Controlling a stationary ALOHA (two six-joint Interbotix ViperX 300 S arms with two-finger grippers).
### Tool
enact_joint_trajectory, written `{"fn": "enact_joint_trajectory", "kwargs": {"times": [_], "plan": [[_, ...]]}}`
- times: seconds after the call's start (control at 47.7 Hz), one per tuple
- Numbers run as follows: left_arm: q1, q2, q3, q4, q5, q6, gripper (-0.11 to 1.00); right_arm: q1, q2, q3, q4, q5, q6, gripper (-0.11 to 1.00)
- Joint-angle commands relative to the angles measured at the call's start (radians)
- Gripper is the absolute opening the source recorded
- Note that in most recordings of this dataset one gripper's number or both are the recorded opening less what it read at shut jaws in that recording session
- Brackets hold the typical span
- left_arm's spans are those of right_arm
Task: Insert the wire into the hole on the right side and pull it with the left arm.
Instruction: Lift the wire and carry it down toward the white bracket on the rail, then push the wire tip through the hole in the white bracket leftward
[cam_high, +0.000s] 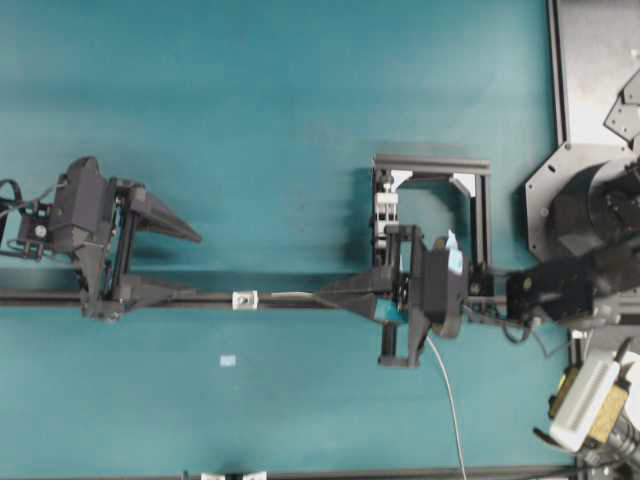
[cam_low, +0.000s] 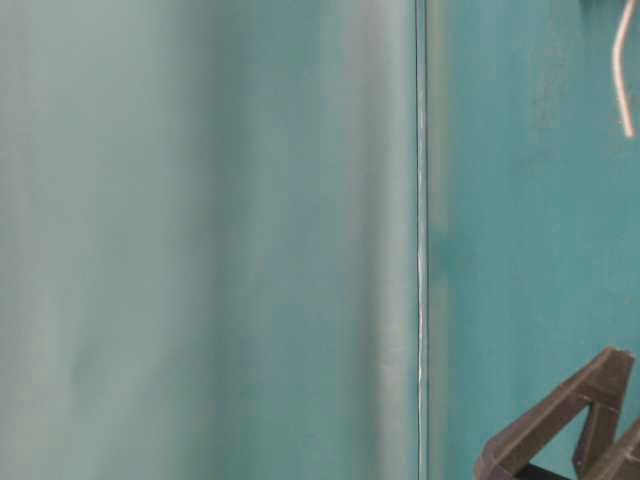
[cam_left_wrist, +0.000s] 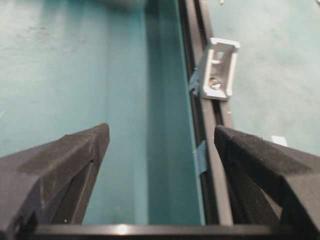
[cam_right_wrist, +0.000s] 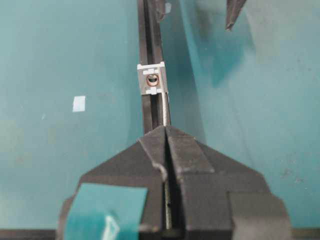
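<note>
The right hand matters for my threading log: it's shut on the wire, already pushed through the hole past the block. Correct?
Not through yet. The right wrist view shows the right hand shut on the wire, its tip just short of the hole.

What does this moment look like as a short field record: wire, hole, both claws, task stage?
wire: pale strand running from right claw tip toward the block; its tail trails over the table
hole: dark opening in small white block on the black rail
right claw: shut on wire, tip aimed at hole
left claw: open, empty, straddling the rail on the block's other side
stage: wire at the hole; pull not begun
</note>
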Motion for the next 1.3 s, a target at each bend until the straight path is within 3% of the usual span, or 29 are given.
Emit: {"fn": "enact_joint_trajectory", "kwargs": {"times": [0.0, 0.525, 1.28], "plan": [[-0.015, -0.009, -0.012, -0.003, -0.014, -0.003, 0.56, 0.021, 0.015, -0.025, 0.025, -0.029, -0.003, 0.0], [-0.018, 0.067, -0.083, -0.003, 0.002, -0.009, 0.56, 0.041, 0.092, -0.04, 0.032, -0.081, -0.005, 0.0], [-0.018, 0.032, -0.067, -0.003, 0.025, -0.009, 0.56, 0.043, 0.173, -0.057, 0.034, -0.161, -0.002, 0.0]]}}
